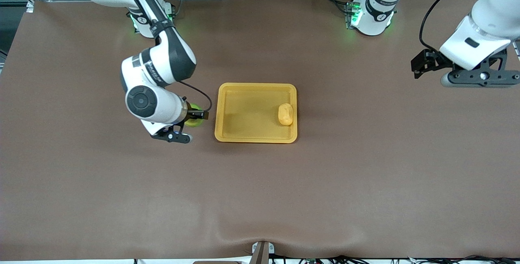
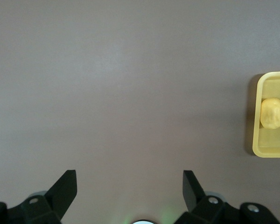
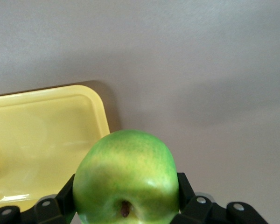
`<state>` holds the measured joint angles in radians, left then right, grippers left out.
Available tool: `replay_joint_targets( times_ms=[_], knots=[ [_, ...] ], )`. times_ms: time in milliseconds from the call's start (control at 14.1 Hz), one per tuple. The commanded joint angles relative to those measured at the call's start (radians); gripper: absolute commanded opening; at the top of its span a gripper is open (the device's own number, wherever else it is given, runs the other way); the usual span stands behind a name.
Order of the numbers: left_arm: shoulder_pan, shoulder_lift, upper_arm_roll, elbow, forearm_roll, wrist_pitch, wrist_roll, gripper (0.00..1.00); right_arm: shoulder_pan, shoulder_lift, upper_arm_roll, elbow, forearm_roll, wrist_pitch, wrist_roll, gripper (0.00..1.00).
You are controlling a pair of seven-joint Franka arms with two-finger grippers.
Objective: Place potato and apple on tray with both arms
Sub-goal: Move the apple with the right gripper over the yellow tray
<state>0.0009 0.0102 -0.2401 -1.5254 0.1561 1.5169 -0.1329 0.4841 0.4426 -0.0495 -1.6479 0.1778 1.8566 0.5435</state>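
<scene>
My right gripper is shut on the green apple, over the table just beside the yellow tray, at the tray's right-arm end. In the right wrist view the apple sits between the black fingers, with the tray's corner close by. The yellow-orange potato lies in the tray near its left-arm end. My left gripper is open and empty, raised over the table's left-arm end. The left wrist view shows its spread fingers, the potato and the tray's rim.
The brown table cover stretches all round the tray. The arm bases and cables stand along the edge farthest from the front camera. A small bracket sits at the edge nearest to it.
</scene>
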Motion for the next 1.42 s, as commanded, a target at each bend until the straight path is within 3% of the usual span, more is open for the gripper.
replay_joint_targets(
  times_ms=[0,354,708,1346],
  knots=[
    [0.019,-0.045,0.001,-0.027,-0.018,-0.026,0.029,1.00,0.053,0.019,-0.010,-0.003,0.019,0.041,0.078,0.00],
    [0.079,-0.087,0.001,-0.035,-0.068,-0.026,0.050,1.00,0.117,0.053,-0.010,-0.038,0.045,0.110,0.142,0.00],
    [0.062,-0.153,0.035,-0.113,-0.086,-0.026,0.087,1.00,0.177,0.097,-0.012,-0.052,0.045,0.167,0.228,0.00],
    [0.070,-0.141,0.033,-0.110,-0.116,-0.024,0.085,1.00,0.226,0.171,-0.010,-0.052,0.045,0.251,0.291,0.00]
  ],
)
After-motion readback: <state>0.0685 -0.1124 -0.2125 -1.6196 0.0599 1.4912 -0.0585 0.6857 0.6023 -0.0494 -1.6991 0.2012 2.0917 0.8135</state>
